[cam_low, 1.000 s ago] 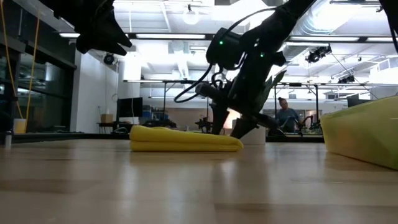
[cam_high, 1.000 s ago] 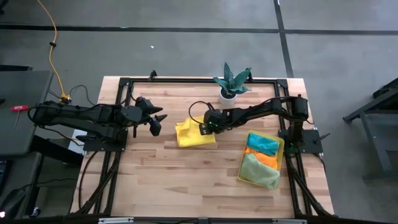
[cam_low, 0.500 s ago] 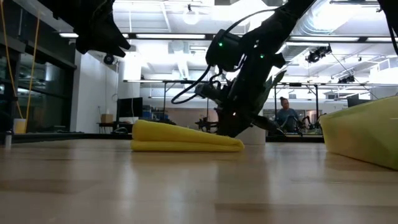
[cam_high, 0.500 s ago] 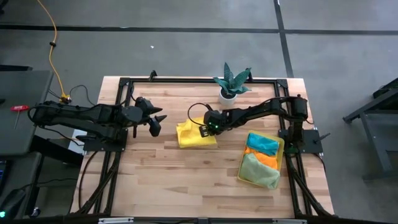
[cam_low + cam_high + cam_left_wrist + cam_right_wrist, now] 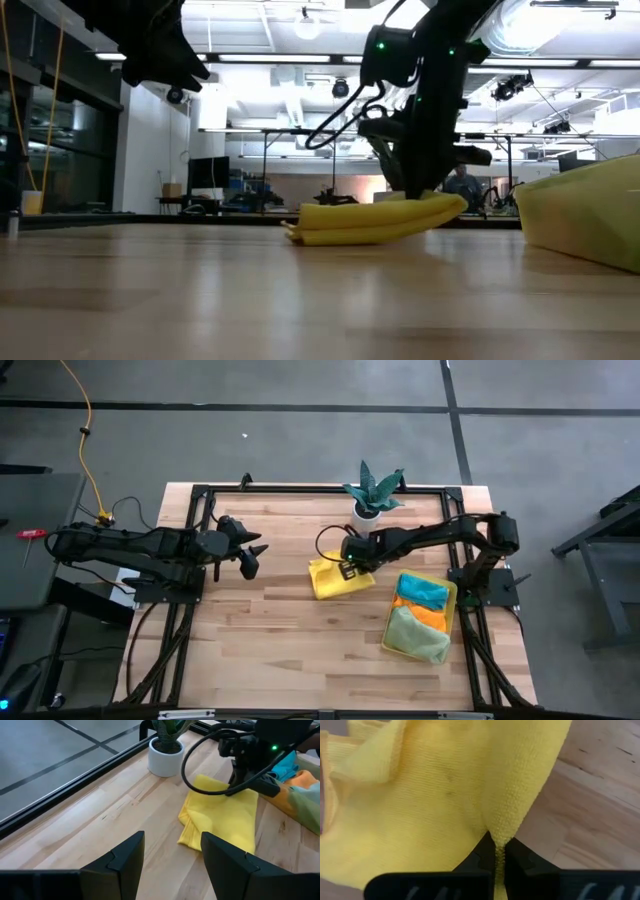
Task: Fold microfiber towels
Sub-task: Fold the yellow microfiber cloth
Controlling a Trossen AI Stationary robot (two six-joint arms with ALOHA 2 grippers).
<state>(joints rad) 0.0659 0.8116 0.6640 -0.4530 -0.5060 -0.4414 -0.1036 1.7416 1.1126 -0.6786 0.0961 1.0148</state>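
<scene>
Right gripper (image 5: 349, 568) pinches the folded yellow towel (image 5: 340, 578) at mid-table, one edge lifted, near the tray (image 5: 452, 603) holding teal, orange and green towels (image 5: 420, 620); left gripper (image 5: 247, 560) waits, jaws part open; stowing apparently remains

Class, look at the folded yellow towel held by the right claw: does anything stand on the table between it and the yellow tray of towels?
Nothing visible does. The right claw is shut on the yellow towel, and only bare wood separates it from the tray. The potted plant stands off to the side.
</scene>
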